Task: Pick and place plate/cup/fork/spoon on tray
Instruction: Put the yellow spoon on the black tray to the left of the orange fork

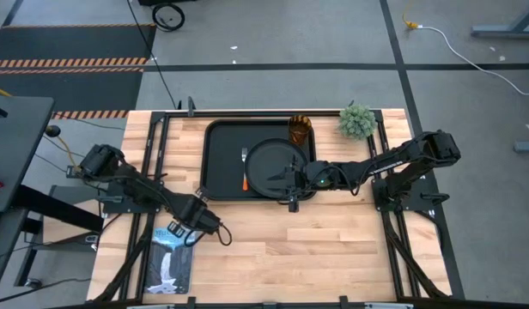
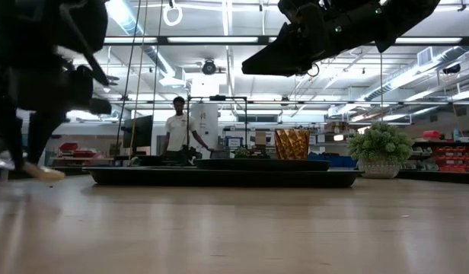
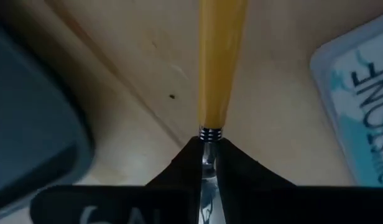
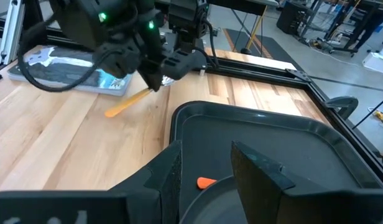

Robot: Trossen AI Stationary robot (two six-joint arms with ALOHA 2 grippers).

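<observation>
The black tray [image 1: 217,146] lies at the table's far middle. On it are the round black plate [image 1: 269,163], the amber cup [image 1: 300,129] in its far right corner, and the fork [image 1: 245,167] left of the plate. My left gripper [image 1: 182,228] is near the tray's near left corner, shut on the spoon [image 4: 126,104]. The spoon's bowl is partly hidden behind the fingers. My right gripper [image 1: 291,190] is open and empty over the plate's near rim [image 4: 210,202]. My left gripper pinches the spoon's metal neck [image 3: 207,148] between its two fingers, just behind the ring where the yellowish-orange handle [image 3: 219,62] starts. The handle sticks out past the fingertips and slants down toward the table [image 4: 117,109]. The spoon looks lifted clear of the wood.
A blue and white packet [image 1: 170,262] lies at the table's near left. A small green plant [image 1: 357,120] stands at the far right. Bare wood lies near of the tray. A person [image 2: 176,129] stands in the room beyond the table.
</observation>
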